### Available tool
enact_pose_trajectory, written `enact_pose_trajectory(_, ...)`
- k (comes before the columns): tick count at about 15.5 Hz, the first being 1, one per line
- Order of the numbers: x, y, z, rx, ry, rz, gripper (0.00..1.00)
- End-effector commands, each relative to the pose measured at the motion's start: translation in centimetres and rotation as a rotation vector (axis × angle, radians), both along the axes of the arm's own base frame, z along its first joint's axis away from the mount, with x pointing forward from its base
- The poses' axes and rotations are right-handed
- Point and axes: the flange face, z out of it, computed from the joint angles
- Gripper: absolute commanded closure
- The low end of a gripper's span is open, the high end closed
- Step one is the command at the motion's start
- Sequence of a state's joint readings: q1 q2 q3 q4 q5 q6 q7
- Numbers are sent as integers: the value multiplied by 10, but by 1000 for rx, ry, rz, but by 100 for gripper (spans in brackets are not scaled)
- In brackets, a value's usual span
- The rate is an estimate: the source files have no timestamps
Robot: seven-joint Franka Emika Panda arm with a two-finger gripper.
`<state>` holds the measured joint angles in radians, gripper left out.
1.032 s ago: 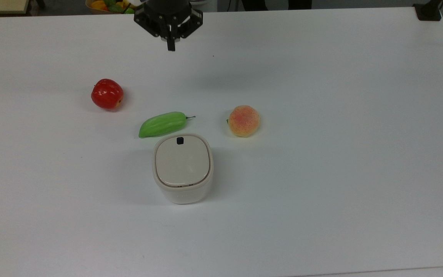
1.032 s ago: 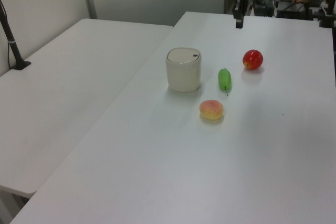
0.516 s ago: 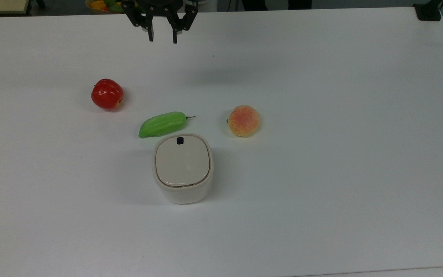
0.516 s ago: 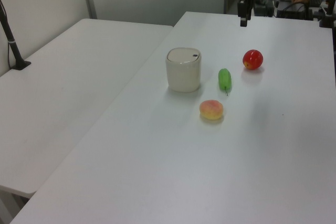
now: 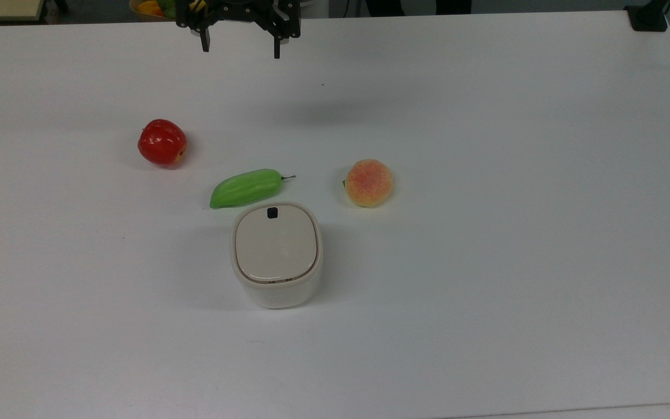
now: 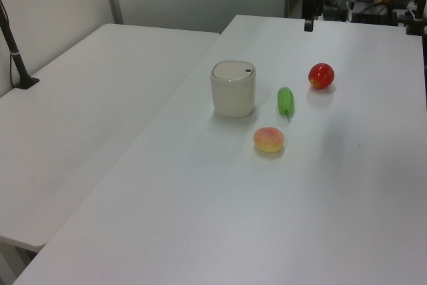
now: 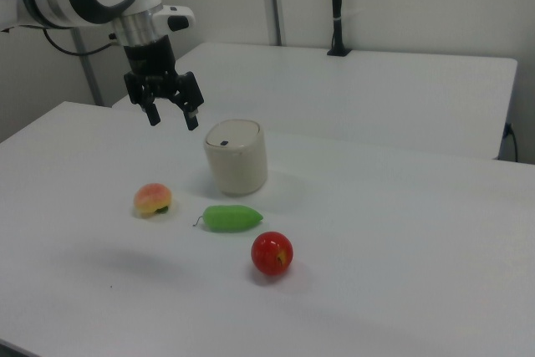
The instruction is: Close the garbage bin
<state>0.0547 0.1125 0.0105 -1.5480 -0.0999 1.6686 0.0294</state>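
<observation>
A: Bin location?

B: The garbage bin (image 5: 277, 256) stands on the white table (image 5: 515, 233), lid (image 5: 276, 242) flat on top, black button (image 5: 272, 213) at the lid edge facing the green vegetable (image 5: 246, 188).

A: What's around the bin?

B: Green vegetable just beside it on the button side, not clearly touching. Peach (image 5: 369, 183) near it, toward the top view's upper right. Red apple (image 5: 162, 142) farther off, beyond the vegetable toward the top view's upper left.

A: Gripper?

B: The gripper (image 5: 240, 48) hangs in the air well away from the bin, past the vegetable at the table's far edge in the top view. Fingers (image 7: 191, 119) spread wide, nothing between them.

A: Right view?

B: Gripper (image 7: 171, 116) sits above and to the right view's left of the bin (image 7: 236, 156), apart from it.
</observation>
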Motion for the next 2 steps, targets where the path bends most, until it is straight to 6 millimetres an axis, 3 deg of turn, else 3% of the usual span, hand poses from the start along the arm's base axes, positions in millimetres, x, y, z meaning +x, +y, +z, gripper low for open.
enact_pose_trajectory(1,-10,-2,6,-15,2,-20,0)
enact_pose_trajectory(2,-10,-2,6,-15,2,-20,0)
